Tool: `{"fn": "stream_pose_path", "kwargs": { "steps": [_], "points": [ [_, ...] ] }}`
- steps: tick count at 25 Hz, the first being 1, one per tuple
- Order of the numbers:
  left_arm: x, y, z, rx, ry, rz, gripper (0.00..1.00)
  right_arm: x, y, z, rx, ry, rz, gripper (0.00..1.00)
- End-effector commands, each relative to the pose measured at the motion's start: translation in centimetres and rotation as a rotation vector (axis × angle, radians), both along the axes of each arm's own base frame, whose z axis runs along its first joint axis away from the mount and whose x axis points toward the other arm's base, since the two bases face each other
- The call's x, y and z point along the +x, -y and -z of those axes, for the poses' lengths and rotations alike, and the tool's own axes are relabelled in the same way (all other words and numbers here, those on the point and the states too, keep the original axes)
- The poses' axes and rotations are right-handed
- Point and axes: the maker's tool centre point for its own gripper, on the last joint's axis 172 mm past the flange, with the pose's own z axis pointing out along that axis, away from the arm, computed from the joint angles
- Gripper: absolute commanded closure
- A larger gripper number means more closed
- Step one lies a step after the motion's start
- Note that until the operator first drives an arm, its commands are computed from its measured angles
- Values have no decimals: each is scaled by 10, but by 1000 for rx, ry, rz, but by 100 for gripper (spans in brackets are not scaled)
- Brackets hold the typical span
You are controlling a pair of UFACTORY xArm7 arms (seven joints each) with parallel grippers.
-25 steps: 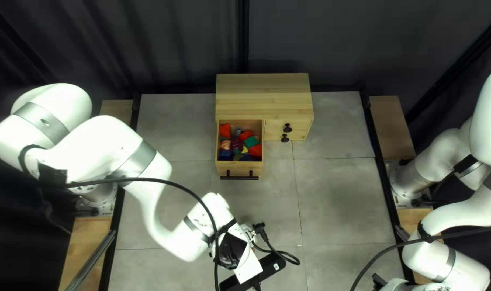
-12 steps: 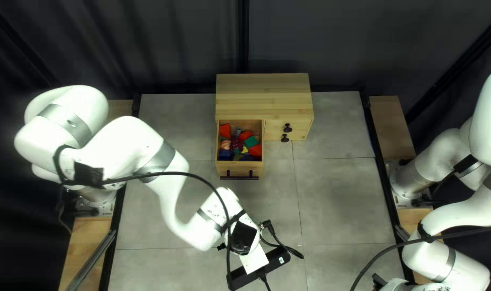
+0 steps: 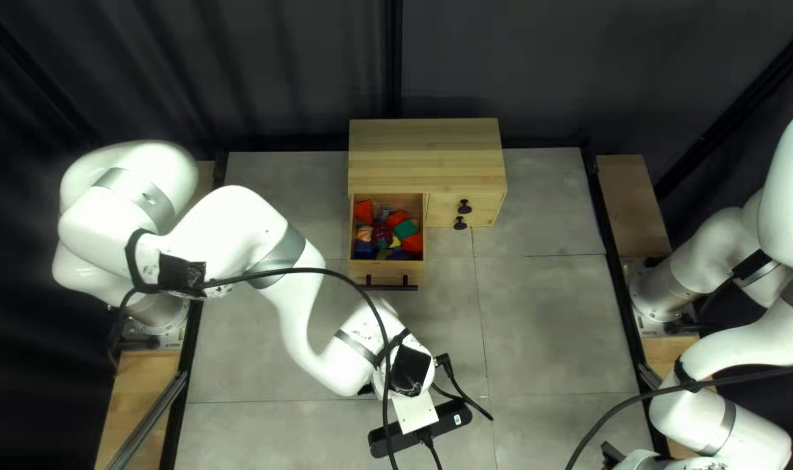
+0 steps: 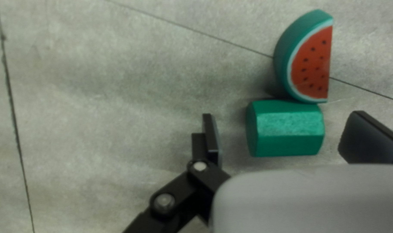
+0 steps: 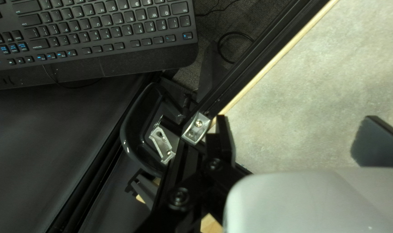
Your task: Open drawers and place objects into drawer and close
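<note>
Pick-up apparently being set up: green block (image 4: 286, 131), touched by watermelon slice (image 4: 311, 64), being framed between parted fingers of left gripper (image 4: 283, 123). Descent and closing being called for; drawer (image 3: 388, 271) being presented open.

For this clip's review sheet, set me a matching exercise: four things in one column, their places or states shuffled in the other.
Things
1. Left claw
2. Drawer
3. Watermelon slice
4. Keyboard

Places or states
A. Pulled out, with coloured pieces inside
B. Seen only in the right wrist view
C. Open, the green block showing between its fingers
D. On the table's grey surface, beside the green block

Right pairs: 1-C, 2-A, 3-D, 4-B
</note>
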Motion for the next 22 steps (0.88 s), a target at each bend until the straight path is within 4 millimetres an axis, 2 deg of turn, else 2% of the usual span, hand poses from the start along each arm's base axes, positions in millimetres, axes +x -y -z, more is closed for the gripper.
{"fn": "stream_pose_path", "kwargs": {
  "steps": [1, 5, 7, 8, 10, 11, 13, 14, 16, 18, 19, 22],
  "points": [
    [-7, -1, -13, 3, 1, -3, 100, 0, 0, 0, 0, 0, 0, 0],
    [-10, -3, -41, 11, 7, -21, 100, 0, 0, 0, 0, 0, 0, 0],
    [-10, -14, -73, 24, 7, -45, 100, 0, 0, 0, 0, 0, 0, 0],
    [-10, -17, -80, 28, 8, -53, 100, 0, 0, 0, 0, 0, 0, 0],
    [-10, -42, -116, 52, 9, -99, 100, 0, 0, 0, 0, 0, 0, 0],
    [-10, -61, -142, 72, 15, -143, 100, 0, 0, 0, 0, 0, 0, 0],
    [-11, -81, -169, 95, 25, -194, 100, 0, 0, 0, 0, 0, 0, 0],
    [-12, -99, -194, 114, 38, -238, 100, 0, 0, 0, 0, 0, 0, 0],
    [-11, -119, -222, 141, 57, -291, 100, 0, 0, 0, 0, 0, 0, 0],
    [-9, -139, -241, 166, 72, -328, 100, 0, 0, 0, 0, 0, 0, 0],
    [-8, -155, -248, 184, 83, -358, 100, 0, 0, 0, 0, 0, 0, 0],
    [-7, -187, -245, 206, 104, -430, 100, 0, 0, 0, 0, 0, 0, 0]
  ]
}}
